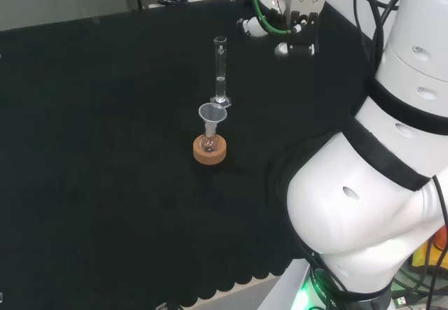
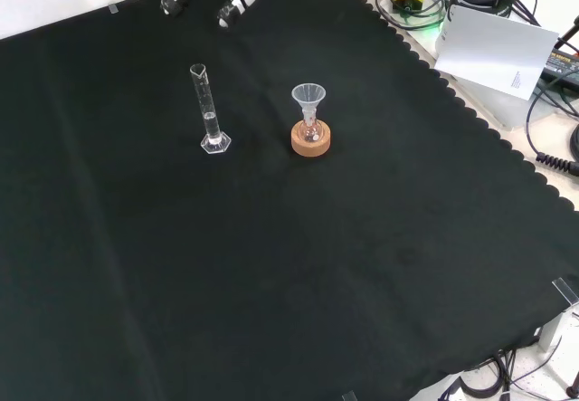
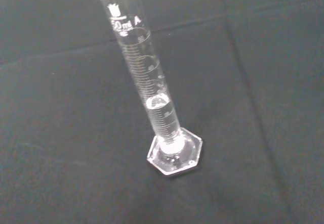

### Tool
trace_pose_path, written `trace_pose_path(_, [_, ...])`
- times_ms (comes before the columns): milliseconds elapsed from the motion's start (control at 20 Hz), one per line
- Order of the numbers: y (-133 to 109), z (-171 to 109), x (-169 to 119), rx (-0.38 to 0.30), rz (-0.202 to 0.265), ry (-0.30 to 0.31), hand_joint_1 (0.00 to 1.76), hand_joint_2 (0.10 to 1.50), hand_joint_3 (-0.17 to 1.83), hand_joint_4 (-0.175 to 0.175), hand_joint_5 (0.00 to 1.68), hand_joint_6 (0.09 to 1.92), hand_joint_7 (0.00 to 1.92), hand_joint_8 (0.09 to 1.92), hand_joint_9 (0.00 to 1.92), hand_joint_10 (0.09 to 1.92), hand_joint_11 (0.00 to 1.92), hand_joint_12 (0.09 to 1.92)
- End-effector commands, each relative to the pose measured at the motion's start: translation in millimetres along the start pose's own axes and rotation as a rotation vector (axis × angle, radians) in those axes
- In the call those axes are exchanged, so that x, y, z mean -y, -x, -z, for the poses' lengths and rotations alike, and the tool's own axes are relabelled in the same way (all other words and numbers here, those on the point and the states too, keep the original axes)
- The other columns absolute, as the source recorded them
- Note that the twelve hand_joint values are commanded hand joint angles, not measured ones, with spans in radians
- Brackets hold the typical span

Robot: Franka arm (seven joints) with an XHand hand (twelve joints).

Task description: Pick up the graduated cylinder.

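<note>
Up close in the wrist view, the graduated cylinder (image 3: 152, 100) stands upright on its hexagonal foot, clear liquid filling its lower part. In the head view a funnel (image 1: 213, 115) sits in a small flask (image 1: 208, 142) on a cork ring (image 1: 210, 150), nearer than the cylinder mid-tabletop (image 1: 105, 149). Towards the far edge the robot hand (image 1: 297, 19) hangs apart, holding nothing; whether its fingers are curled I cannot tell.

The graduated cylinder (image 3: 152, 102) and funnel (image 1: 212, 114) are clear and glossy; the stand (image 1: 211, 150) is matt cork; the cloth (image 2: 271, 283) is matt black.
</note>
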State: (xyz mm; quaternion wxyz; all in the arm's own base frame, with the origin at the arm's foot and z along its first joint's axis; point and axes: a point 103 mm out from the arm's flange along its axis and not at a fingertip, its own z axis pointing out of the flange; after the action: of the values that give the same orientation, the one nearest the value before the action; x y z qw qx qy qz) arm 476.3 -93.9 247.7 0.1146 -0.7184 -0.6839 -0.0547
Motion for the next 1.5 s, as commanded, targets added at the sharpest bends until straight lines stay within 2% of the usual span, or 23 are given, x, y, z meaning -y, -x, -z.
trace_pose_path(50, [15,-60,-10,-0.137,0.031,-0.023,0.63,1.20,-0.17,-0.021,0.30,0.09,0.21,0.60,0.41,0.61,0.23,1.36])
trace_pose_path(300, [21,-70,-11,-0.210,0.065,0.002,0.73,1.16,-0.17,-0.029,0.35,0.09,0.22,0.61,0.43,0.62,0.25,1.36])
trace_pose_path(500, [23,-78,-13,-0.261,0.090,-0.008,0.80,1.13,-0.17,-0.032,0.36,0.09,0.22,0.61,0.45,0.61,0.26,1.35])
trace_pose_path(700, [27,-88,-17,-0.305,0.091,-0.007,0.83,1.10,-0.17,-0.033,0.35,0.09,0.22,0.61,0.47,0.60,0.27,1.35])
trace_pose_path(800, [31,-93,-20,-0.347,0.097,0.000,0.84,1.09,-0.17,-0.034,0.35,0.09,0.23,0.61,0.50,0.59,0.28,1.34])
trace_pose_path(950, [33,-100,-25,-0.377,0.149,-0.024,0.86,1.08,-0.17,-0.037,0.36,0.09,0.24,0.61,0.51,0.58,0.30,1.34])
trace_pose_path(1100, [34,-107,-30,-0.412,0.169,-0.007,0.87,1.08,-0.17,-0.039,0.36,0.09,0.24,0.61,0.49,0.57,0.30,1.34])
trace_pose_path(1250, [34,-111,-35,-0.445,0.191,0.046,0.88,1.07,-0.17,-0.040,0.36,0.09,0.24,0.61,0.49,0.57,0.30,1.34])
trace_pose_path(1350, [37,-112,-38,-0.448,0.190,0.069,0.90,1.07,-0.17,-0.040,0.38,0.09,0.26,0.61,0.50,0.57,0.30,1.34])
trace_pose_path(1500, [39,-115,-43,-0.467,0.189,0.070,0.92,1.07,-0.17,-0.039,0.41,0.09,0.29,0.62,0.52,0.57,0.30,1.33])
